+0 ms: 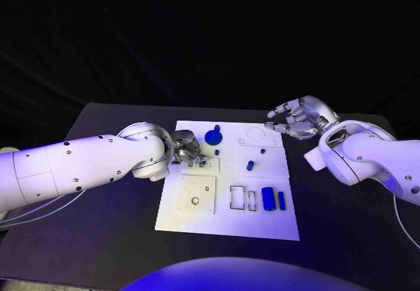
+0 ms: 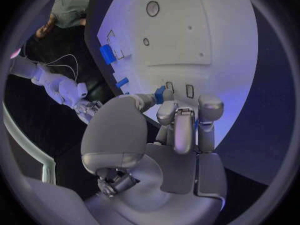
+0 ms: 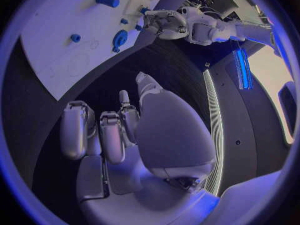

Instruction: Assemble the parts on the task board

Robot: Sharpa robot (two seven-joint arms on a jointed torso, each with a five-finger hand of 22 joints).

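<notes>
The white task board (image 1: 263, 224) lies mid-table. My left hand (image 1: 186, 150) hovers low over the board's left middle and pinches a small blue part (image 2: 160, 94) between thumb and fingertips. My right hand (image 1: 300, 118) hangs above the board's far right corner, fingers loosely curled and apart, holding nothing. On the board sit a round blue disc with a knob (image 1: 213, 136), a small blue peg (image 1: 250, 164), a blue cylinder (image 1: 267, 199) and a thin blue bar (image 1: 281, 199). The left wrist view shows the cylinder (image 2: 107, 54) and the bar (image 2: 122, 82) beyond the fingers.
A square inset plate (image 1: 198, 194) with small holes lies at the board's near left. Two empty rectangular slots (image 1: 238, 197) sit beside the cylinder. Black table (image 1: 105, 242) surrounds the board on all sides.
</notes>
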